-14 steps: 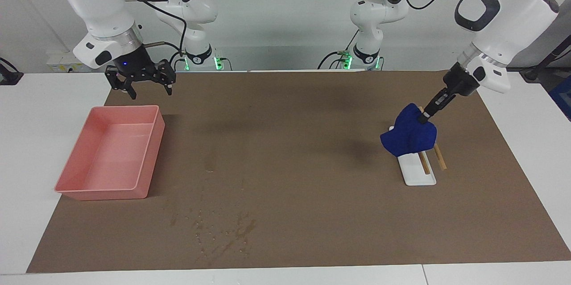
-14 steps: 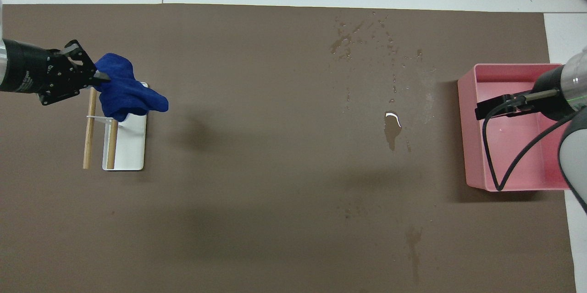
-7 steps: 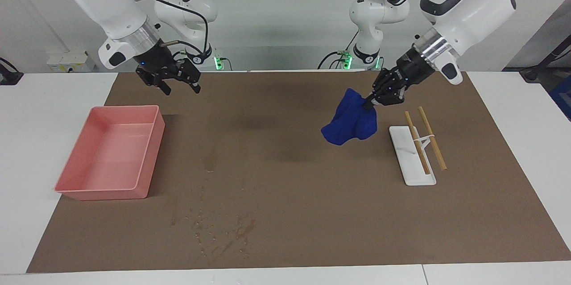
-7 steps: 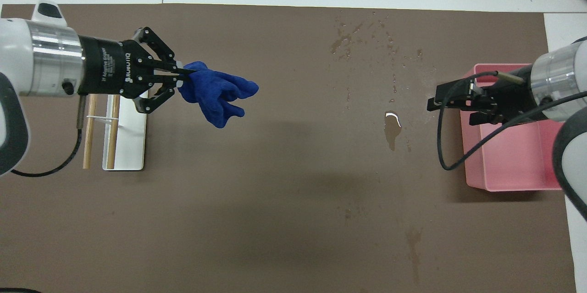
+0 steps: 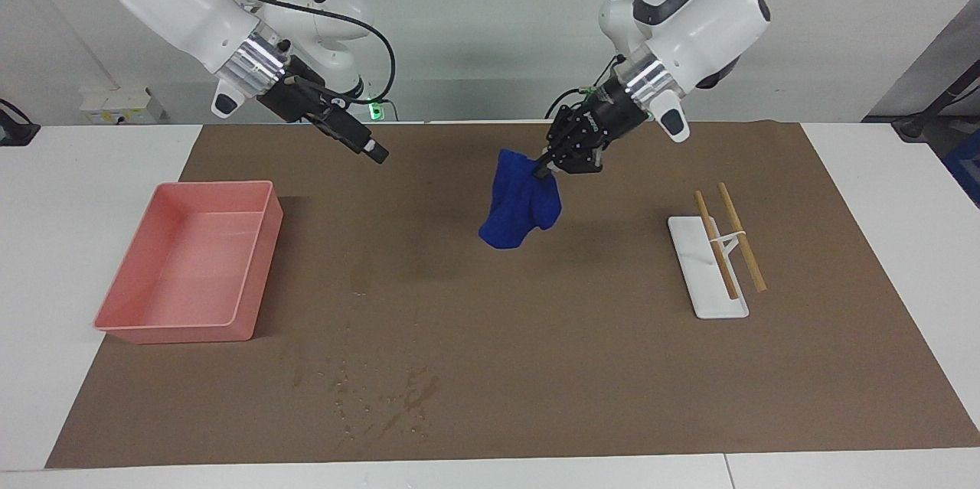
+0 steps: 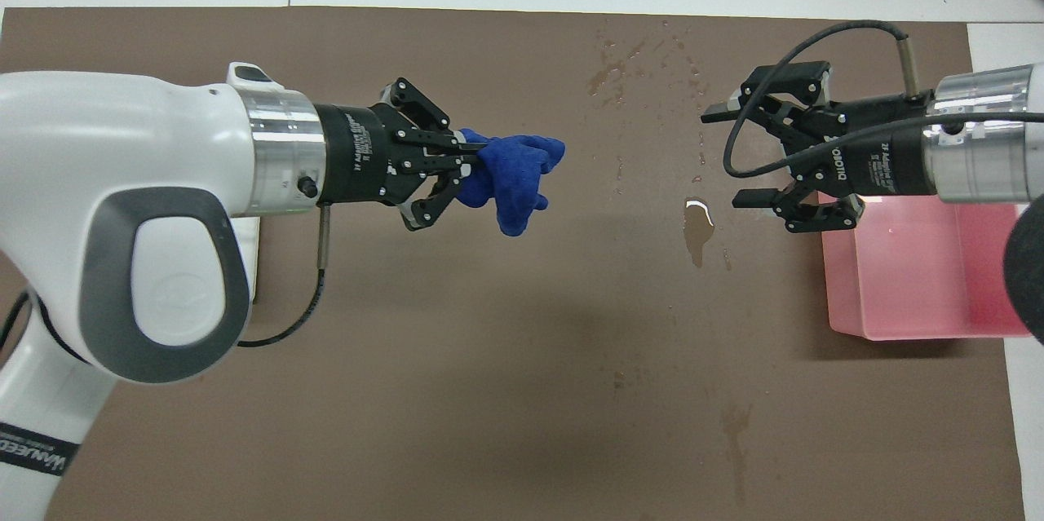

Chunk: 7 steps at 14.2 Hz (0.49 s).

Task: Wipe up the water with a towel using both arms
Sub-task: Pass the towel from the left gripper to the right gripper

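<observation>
Left end effector (image 6: 469, 158) is up over the middle of the surface (image 5: 536, 366), fingers pinched tight on one corner of the towel (image 5: 519, 200). Rest of the cloth hangs free below, clear of the mat. Right end effector (image 6: 730, 154) hovers over the mat just beside the pink tray (image 5: 122, 313), toward the right arm's end; fingers spread wide, nothing in them.

Water (image 6: 697, 231) sits approx. mid-depth on the surface, nearer the tray than the towel, between the two end effectors as seen from overhead.

Risks, in my judgement:
- Grip is on a small pinch of fabric only. A quick swing could let the towel slip out and drop short of the water.
- Towel hangs as a bunched lump, not flat. Pressed down like that, it may smear the water rather than take it up.
- The two end effectors point at each other. If the right one closes in to take a share of the cloth, a misjudged approach could mean finger-to-finger contact.
- Tray is close to the right end effector; a low sweep could knock it.

Materials: towel is soft, deep blue, thick-looking, folds irregular. Mat is matt brown w/ scattered water droplets toward the edge farthest from the robots. Tray is smooth pink plastic, rectangular, rounded corners. Small white rack w/ two wooden rods (image 5: 716, 259) stands toward the left arm's end.
</observation>
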### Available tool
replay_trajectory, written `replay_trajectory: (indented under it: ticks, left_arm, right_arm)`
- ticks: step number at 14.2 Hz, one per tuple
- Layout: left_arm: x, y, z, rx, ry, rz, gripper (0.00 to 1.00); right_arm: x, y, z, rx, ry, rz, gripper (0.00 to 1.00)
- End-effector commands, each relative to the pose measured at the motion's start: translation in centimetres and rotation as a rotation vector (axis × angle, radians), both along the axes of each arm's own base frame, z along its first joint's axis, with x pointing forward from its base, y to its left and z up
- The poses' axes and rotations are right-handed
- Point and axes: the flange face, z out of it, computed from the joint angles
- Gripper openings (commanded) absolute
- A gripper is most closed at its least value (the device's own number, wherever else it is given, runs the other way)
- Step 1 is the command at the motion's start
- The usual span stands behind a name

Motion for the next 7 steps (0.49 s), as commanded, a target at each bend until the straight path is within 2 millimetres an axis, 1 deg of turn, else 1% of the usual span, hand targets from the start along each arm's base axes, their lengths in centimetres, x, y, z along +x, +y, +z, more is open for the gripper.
replay_trajectory:
  ticks: [1,2,3,4,5,6,7]
  left_arm:
    - [-2.4,-3.1,0.6,-0.056,0.014,0.096,0.00]
    - [-2.9,-4.1,0.7,-0.069,0.016,0.116,0.00]
    - [-3.7,-5.4,0.8,-0.080,0.024,0.119,0.00]
    - [-4.4,-6.5,0.9,-0.088,0.025,0.118,0.00]
    - [-5.2,-7.5,1.2,-0.099,0.017,0.118,0.00]
    - [-5.6,-8.1,1.3,-0.111,0.012,0.130,0.00]
    - [-5.5,-8.2,1.4,-0.121,0.009,0.153,0.00]
  right_arm:
    - [-0.6,1.9,-0.9,0.163,0.067,-0.223,1.00]
    - [-0.5,3.2,-1.1,0.185,0.066,-0.249,1.00]
    - [-0.7,4.0,-1.4,0.186,0.070,-0.242,1.00]
    - [-1.0,4.2,-1.7,0.184,0.086,-0.234,1.00]
    - [-1.7,4.5,-2.6,0.177,0.119,-0.213,1.00]
    - [-2.2,4.8,-2.8,0.174,0.139,-0.184,1.00]
    - [-2.8,5.0,-3.0,0.168,0.153,-0.158,1.00]
